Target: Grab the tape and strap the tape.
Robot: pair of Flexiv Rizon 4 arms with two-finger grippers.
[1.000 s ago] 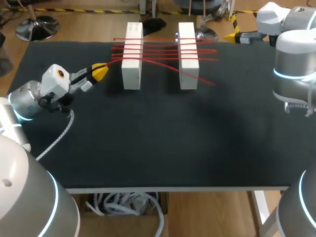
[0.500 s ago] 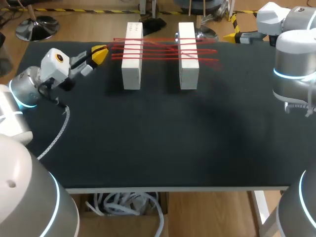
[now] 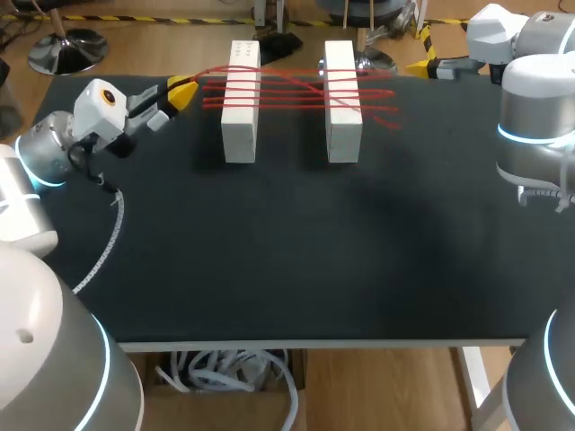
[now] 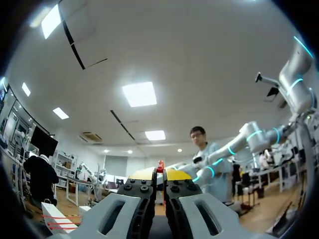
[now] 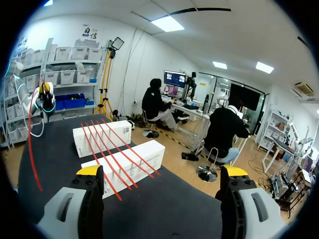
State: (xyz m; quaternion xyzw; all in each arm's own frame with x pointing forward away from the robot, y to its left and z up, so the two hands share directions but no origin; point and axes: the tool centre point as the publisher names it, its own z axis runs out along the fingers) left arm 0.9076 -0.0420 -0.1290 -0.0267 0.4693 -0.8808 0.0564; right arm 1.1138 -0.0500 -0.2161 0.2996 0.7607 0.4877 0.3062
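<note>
Two white blocks [image 3: 241, 117] stand parallel, several separate red strips of tape [image 3: 296, 90] lying across both. The left gripper [image 3: 182, 92], raised beside the blocks, pinches one strip's end; the right gripper [image 5: 162, 171] hangs wide open at the table's far-right corner.

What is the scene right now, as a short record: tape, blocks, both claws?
tape: red, several separate strips across both blocks, one strip leading to the left claw
left block: white, on the black table
right block: white, parallel to the left block
left claw: shut on one strip's end, beside the left block's far end
right claw: open, empty, beyond the table's far edge
</note>
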